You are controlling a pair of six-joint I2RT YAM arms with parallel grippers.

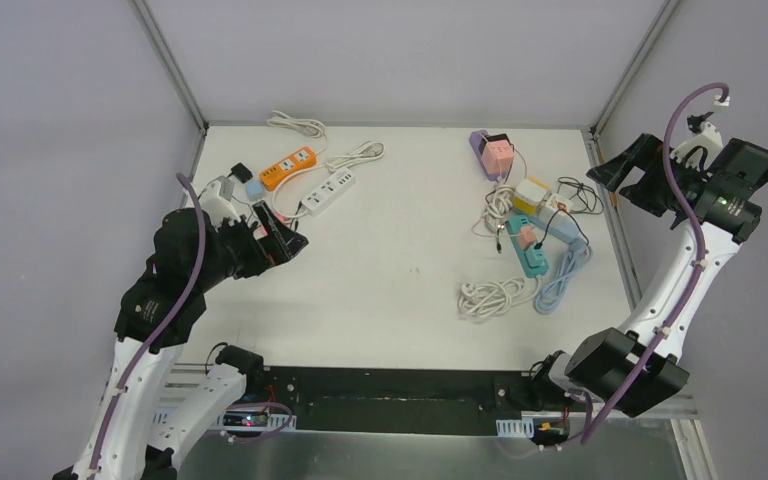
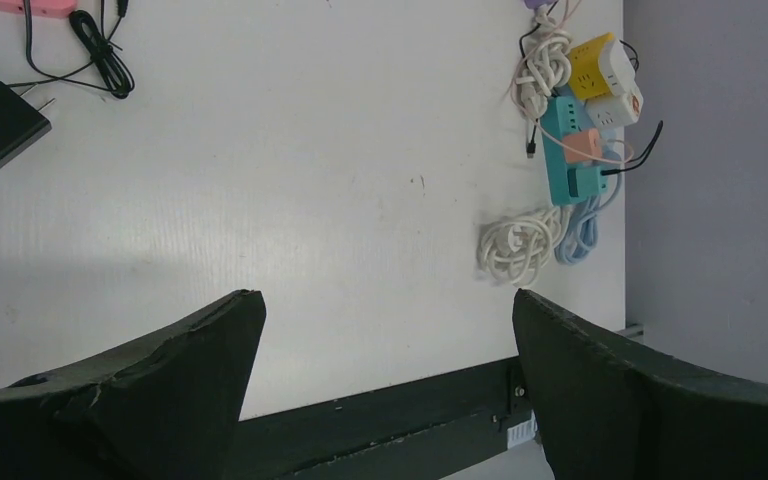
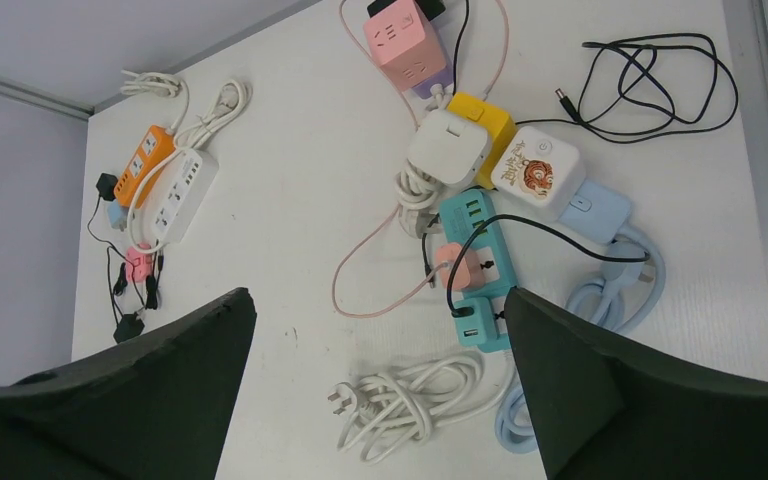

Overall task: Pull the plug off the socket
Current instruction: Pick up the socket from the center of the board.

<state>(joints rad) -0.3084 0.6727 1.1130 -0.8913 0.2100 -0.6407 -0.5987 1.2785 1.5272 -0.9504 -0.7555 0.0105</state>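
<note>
Teal plastic power strip [image 1: 532, 254], small pink plug [image 1: 526, 237] sitting in it: lying at three o'clock on white worktop [image 1: 400, 270]. Left arm [image 1: 160, 300], right arm [image 1: 682, 268]: jaws gaping wide, gripping nothing.

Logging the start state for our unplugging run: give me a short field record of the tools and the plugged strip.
left tool: open, empty, raised over the left of the table
right tool: open, empty, raised by the right edge
target strip: teal power strip, right side
plugged in: pink plug and a black-cabled plug
other strips: orange strip, white strip, far left
task state: nothing pulled yet
</note>
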